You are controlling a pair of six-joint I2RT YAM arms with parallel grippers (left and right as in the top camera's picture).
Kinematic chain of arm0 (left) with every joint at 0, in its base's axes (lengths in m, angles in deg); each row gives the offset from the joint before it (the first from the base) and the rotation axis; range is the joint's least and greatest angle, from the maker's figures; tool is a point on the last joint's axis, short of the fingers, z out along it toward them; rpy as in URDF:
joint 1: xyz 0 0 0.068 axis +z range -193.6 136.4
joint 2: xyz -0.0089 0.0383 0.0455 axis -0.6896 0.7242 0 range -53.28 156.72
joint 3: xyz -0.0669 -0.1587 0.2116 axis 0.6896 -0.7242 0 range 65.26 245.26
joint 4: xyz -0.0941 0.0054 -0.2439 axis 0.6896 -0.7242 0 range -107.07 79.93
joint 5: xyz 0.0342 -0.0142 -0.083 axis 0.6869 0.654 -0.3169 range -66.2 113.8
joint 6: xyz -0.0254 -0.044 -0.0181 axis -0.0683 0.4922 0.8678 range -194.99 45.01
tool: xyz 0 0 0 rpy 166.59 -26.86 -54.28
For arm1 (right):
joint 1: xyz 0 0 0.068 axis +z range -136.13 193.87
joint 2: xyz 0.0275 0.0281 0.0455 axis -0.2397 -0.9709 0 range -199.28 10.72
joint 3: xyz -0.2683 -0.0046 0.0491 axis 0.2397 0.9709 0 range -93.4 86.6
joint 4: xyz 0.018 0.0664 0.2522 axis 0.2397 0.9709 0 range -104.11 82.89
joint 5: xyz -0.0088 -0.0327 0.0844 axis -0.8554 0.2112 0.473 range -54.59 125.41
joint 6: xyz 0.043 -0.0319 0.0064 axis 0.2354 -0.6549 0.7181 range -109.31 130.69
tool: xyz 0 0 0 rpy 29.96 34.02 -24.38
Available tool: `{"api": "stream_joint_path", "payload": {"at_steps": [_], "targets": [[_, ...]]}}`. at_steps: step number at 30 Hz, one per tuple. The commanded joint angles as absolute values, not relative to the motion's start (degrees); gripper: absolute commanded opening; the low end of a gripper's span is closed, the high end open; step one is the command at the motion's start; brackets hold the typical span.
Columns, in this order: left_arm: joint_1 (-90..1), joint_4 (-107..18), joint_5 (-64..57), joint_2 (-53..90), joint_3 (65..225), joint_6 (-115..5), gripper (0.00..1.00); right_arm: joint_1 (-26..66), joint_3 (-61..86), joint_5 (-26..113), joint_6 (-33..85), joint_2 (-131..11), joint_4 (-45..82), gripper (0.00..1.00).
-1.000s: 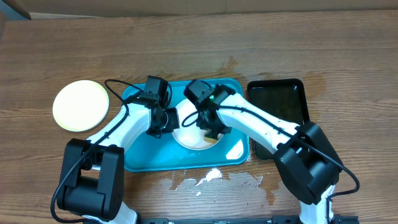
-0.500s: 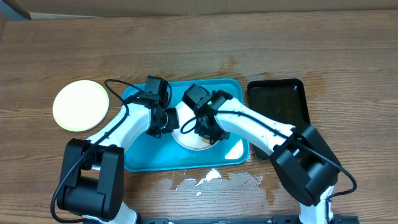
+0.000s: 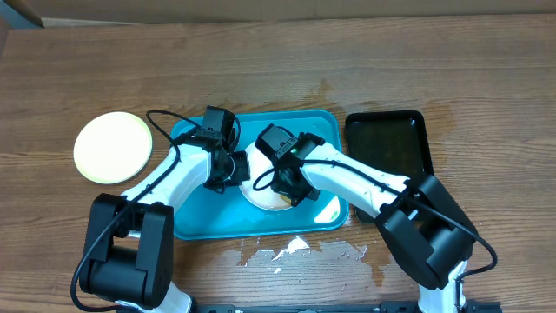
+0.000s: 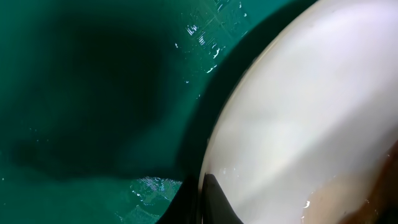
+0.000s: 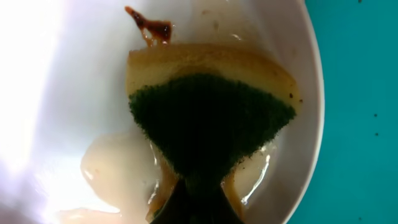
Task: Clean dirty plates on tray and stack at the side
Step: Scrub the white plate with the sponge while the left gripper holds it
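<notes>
Blue tray (image 3: 208, 219): right hand (image 5: 198, 190) clamps sponge (image 5: 211, 118) (on plate (image 5: 62, 93)).

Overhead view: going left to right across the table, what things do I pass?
pale yellow plate → turquoise tray → black tray

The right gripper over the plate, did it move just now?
Yes. The right gripper moved down onto the sponge on the white plate.
</notes>
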State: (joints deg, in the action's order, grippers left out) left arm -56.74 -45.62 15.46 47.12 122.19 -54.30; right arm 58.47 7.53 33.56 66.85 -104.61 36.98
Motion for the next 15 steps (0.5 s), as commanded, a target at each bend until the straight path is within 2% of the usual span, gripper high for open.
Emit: {"api": "stream_joint_path", "payload": {"at_steps": [1,15], "targets": [[-56.7,-46.0,19.4,47.1,121.6,-58.3,0.04,56.0,10.3,31.7,69.5,-104.8,34.9,0.04],[-56.7,-46.4,19.8,47.1,121.6,-61.1,0.04,54.9,11.2,30.3,68.8,-104.8,26.8,0.04]]}}
